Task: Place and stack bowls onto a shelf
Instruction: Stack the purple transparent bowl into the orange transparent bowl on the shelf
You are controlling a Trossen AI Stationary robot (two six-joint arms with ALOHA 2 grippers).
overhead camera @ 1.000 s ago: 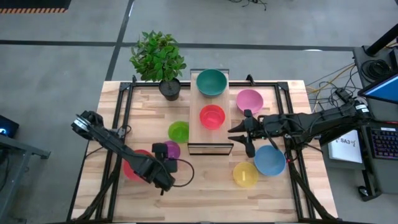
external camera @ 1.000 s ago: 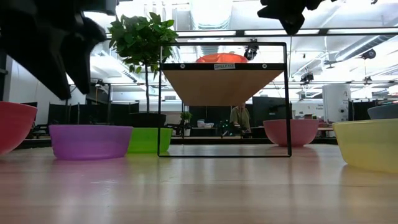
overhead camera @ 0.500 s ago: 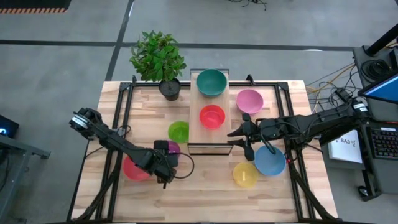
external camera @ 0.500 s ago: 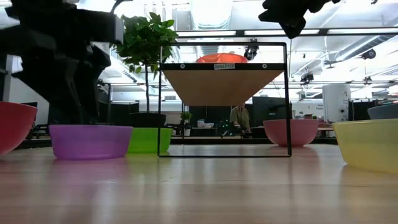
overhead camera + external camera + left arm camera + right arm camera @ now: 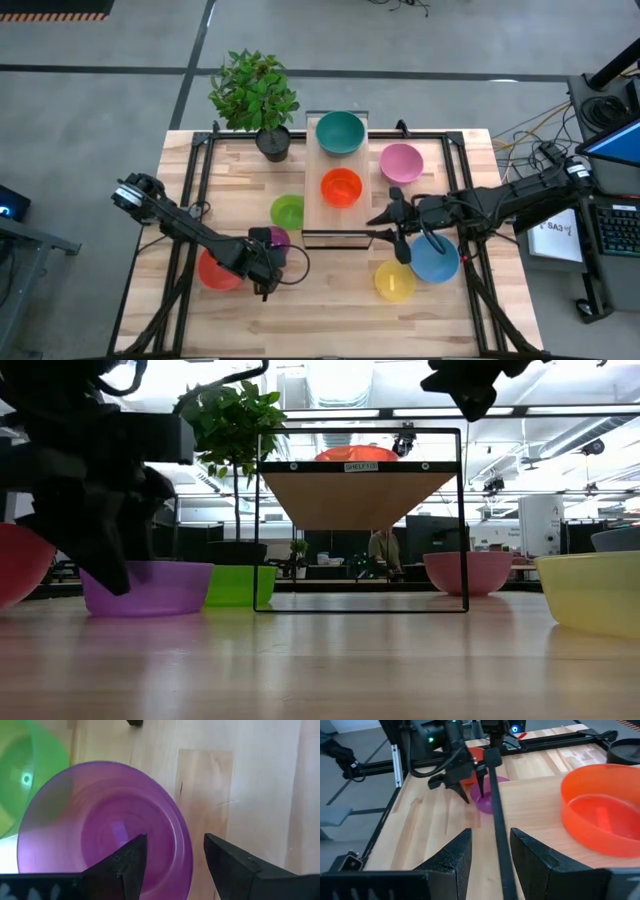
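Observation:
A purple bowl [image 5: 105, 830] sits on the table beside a green bowl [image 5: 287, 211]. My left gripper [image 5: 175, 865] is open and points steeply down at the purple bowl's near rim [image 5: 189, 865], one finger inside the bowl and one outside, with a gap on each side. The shelf [image 5: 340, 226] carries a teal bowl [image 5: 340, 132] and an orange-red bowl [image 5: 341, 187]. My right gripper [image 5: 385, 222] hovers open and empty at the shelf's near right corner, high above the table.
A red bowl [image 5: 212, 272] lies just left of my left arm. Pink [image 5: 401, 162], blue [image 5: 436, 260] and yellow [image 5: 394, 281] bowls lie right of the shelf. A potted plant [image 5: 255, 95] stands at the far edge. The shelf's dark front rail lies right before my right gripper.
My left gripper has come down and moved a little toward the far edge, onto the purple bowl's near rim, and now straddles it. The bowl has kept its place.

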